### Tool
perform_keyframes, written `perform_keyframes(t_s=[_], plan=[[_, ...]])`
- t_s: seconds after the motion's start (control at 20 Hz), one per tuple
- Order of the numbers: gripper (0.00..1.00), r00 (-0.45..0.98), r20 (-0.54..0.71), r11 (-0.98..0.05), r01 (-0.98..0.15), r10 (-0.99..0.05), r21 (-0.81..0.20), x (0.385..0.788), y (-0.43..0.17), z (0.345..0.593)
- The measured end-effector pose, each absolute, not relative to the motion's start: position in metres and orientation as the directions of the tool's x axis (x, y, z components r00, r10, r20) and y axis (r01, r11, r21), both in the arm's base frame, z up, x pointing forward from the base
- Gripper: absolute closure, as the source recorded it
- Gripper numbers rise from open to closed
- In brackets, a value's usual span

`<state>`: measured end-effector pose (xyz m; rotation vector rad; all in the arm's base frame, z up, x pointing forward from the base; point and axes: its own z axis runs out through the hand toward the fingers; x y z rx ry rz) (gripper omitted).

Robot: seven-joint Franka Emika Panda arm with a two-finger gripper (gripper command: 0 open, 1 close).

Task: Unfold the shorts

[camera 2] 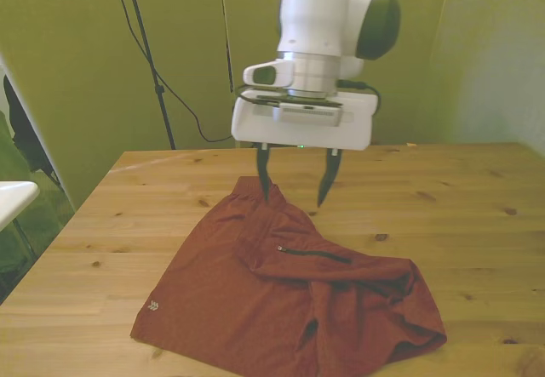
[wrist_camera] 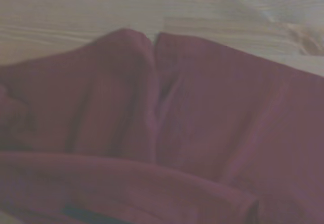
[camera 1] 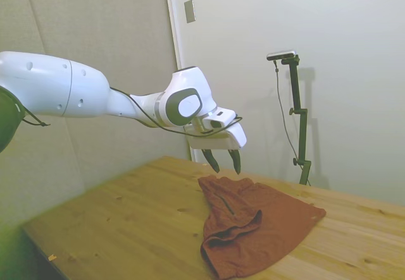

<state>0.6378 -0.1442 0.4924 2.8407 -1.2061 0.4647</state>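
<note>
1. Hovering w/ jaws apart, empty: white arm's two-finger gripper (camera 2: 294, 191) above rear edge of rust-orange fabric shorts (camera 2: 289, 296).
2. Shorts lie bunched on wooden table (camera 2: 460, 207), probably awaiting a pinch.

Arm: glossy white rounded shell segments; a grey oval cap on the joint housing above the fingers; small dark screw recesses on the large rear segment; a thin black cable looping along the underside toward the hand. Gripper (camera 2: 294, 186): flat white rectangular body beneath a silver-grey wrist ring; a white camera module fixed beside it; two slim dark tapered fingers (camera 2: 263, 173) projecting below the body.
</note>
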Motion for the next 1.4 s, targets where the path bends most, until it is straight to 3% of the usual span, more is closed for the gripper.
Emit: perform_keyframes(t_s=[0.4,1.0,1.05,1.4], plan=[[0.0,0.773,0.17,-0.791,-0.603,-0.612,-0.104,0.62,-0.225,0.447],[0.0,0.766,0.121,-0.775,-0.626,-0.632,-0.085,0.653,-0.262,0.39],[1.0,0.767,0.118,-0.776,-0.625,-0.63,-0.084,0.656,-0.261,0.386],[1.0,0.783,0.091,-0.788,-0.609,-0.616,-0.089,0.67,-0.245,0.378]])
